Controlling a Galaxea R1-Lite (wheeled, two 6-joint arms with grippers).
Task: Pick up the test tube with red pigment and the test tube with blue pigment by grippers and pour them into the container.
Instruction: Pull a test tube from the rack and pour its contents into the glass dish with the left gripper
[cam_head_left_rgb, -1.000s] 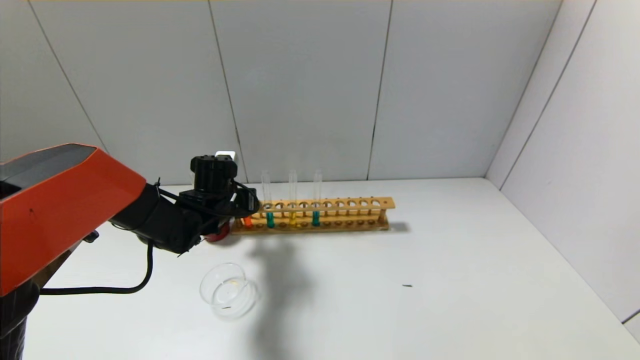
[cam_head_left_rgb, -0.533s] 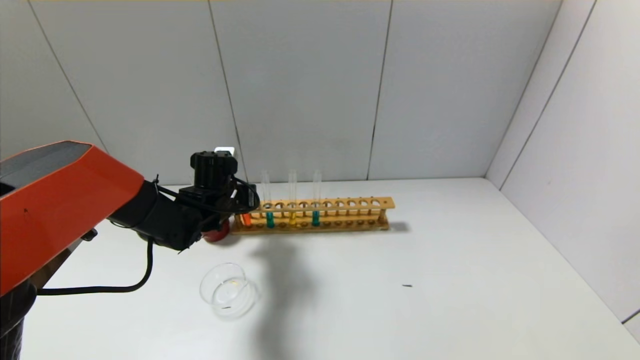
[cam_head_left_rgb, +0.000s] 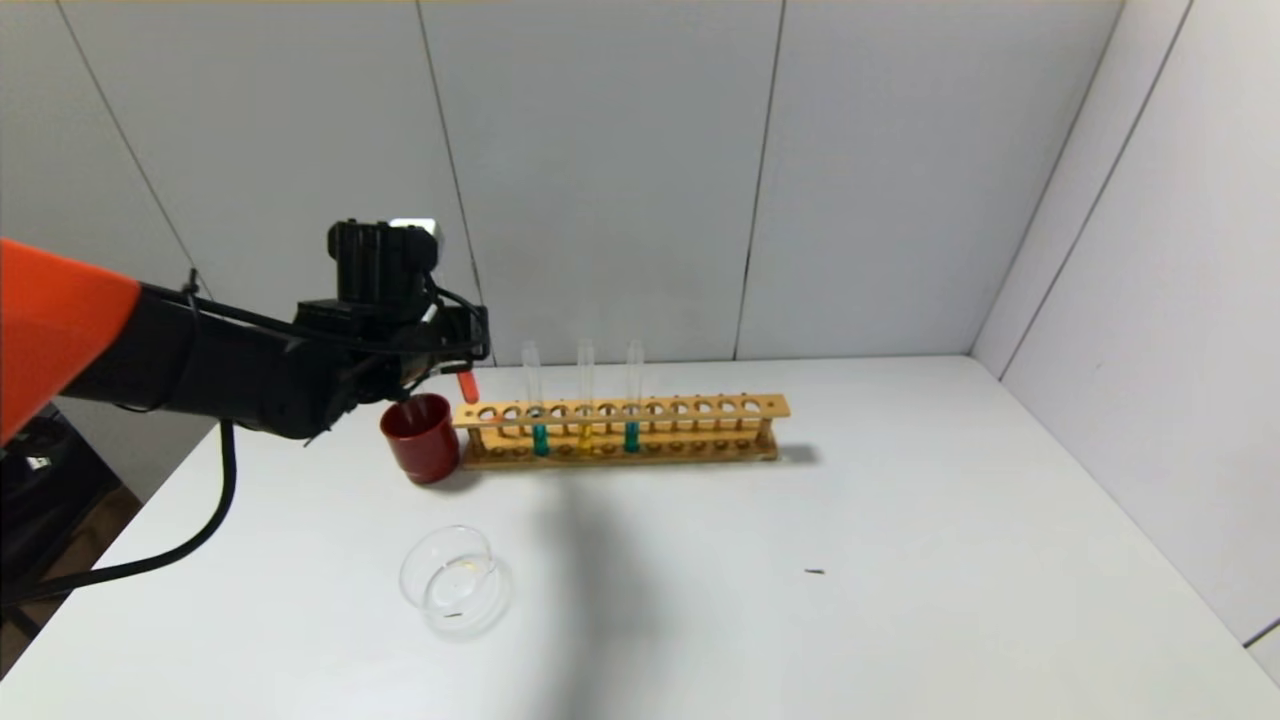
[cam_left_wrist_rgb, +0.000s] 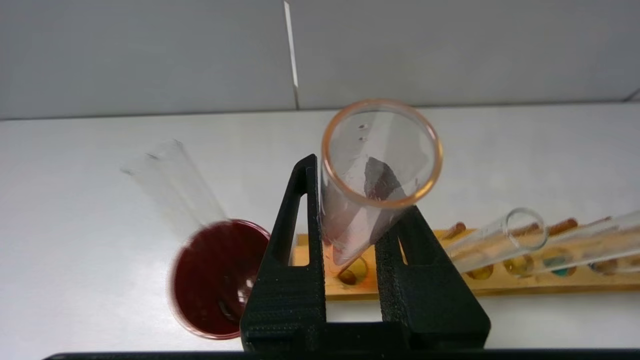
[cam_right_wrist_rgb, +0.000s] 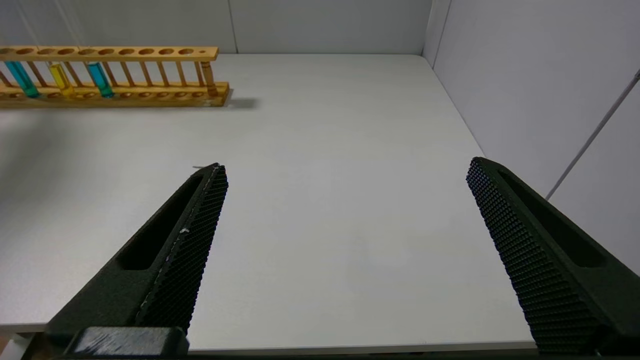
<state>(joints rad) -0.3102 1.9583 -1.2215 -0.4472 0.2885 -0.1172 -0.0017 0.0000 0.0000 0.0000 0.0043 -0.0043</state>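
Observation:
My left gripper (cam_head_left_rgb: 452, 352) is shut on the test tube with red pigment (cam_head_left_rgb: 467, 385), holding it in the air above the left end of the wooden rack (cam_head_left_rgb: 700, 408). In the left wrist view the tube (cam_left_wrist_rgb: 372, 195) sits between the fingers (cam_left_wrist_rgb: 292, 260), its bottom above an empty rack hole. Two tubes with blue pigment (cam_head_left_rgb: 540, 438) (cam_head_left_rgb: 631, 436) stand in the rack. The container (cam_head_left_rgb: 455, 582), a clear glass dish, sits on the table nearer to me. My right gripper (cam_right_wrist_rgb: 345, 170) is open and empty, high over the table's near right side.
A dark red cup (cam_head_left_rgb: 422, 450) stands just left of the rack, below my left gripper; a clear rod (cam_left_wrist_rgb: 172, 182) leans in it. A tube with yellow liquid (cam_head_left_rgb: 585, 436) stands between the blue ones. White walls close the back and right.
My left gripper has risen, lifting the red tube out of the rack. The red cup, partly hidden before, now shows fully.

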